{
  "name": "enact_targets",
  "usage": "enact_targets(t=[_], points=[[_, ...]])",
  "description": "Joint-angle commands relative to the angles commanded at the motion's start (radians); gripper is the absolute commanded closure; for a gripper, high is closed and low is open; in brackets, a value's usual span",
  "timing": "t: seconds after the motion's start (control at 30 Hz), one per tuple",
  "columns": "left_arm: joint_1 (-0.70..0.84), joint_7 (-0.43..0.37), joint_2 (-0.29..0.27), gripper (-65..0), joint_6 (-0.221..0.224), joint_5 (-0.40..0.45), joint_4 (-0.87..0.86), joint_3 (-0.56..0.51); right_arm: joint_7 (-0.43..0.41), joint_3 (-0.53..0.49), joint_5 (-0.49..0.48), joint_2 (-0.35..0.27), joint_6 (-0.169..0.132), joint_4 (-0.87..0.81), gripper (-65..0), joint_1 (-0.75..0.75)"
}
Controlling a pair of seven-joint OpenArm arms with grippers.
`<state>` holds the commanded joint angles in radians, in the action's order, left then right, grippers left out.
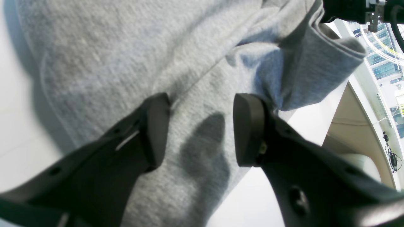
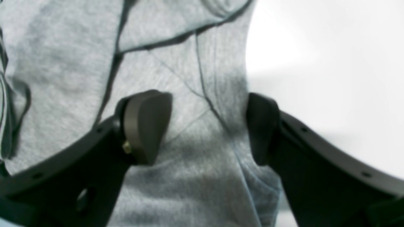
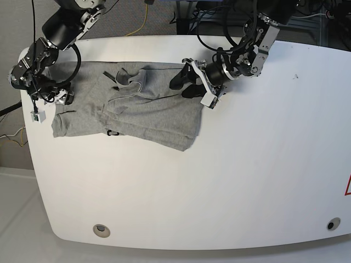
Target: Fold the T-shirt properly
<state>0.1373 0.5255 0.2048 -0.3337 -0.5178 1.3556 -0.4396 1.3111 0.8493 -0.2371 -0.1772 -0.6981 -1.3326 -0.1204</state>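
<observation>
Left arm: enters from the upper right of the base view and bends down-left toward frame centre. The left gripper (image 1: pixel 202 129), black with dark rubber-like pads (image 1: pixel 247 129), has its jaws spread wide with nothing clamped between them.

Right arm: occupies the upper left of the base view, wrist angled downward. The right gripper (image 2: pixel 210 127) likewise has its jaws parted.

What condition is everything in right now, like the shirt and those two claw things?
T-shirt: lying on the table, rumpled and partly folded over itself, not neatly folded yet.
Left gripper: open, jaws spread over the grey fabric, nothing pinched.
Right gripper: open, jaws spread over the fabric near the shirt's edge.
Table: white, carrying the shirt at its far left part.
</observation>
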Motion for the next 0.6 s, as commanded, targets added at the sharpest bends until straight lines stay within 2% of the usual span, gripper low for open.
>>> enact_targets(t=[0.2, 0.6], points=[[0.000, 0.000, 0.000, -31.3, 0.000, 0.000, 0.000, 0.000, 0.031, 0.034, -0.052, -0.003, 0.000, 0.000, -40.1, 0.009], [0.002, 0.000, 0.000, -31.3, 0.000, 0.000, 0.000, 0.000, 0.037, 0.031, -0.060, 0.000, 0.000, 0.002, -40.1, 0.026]])
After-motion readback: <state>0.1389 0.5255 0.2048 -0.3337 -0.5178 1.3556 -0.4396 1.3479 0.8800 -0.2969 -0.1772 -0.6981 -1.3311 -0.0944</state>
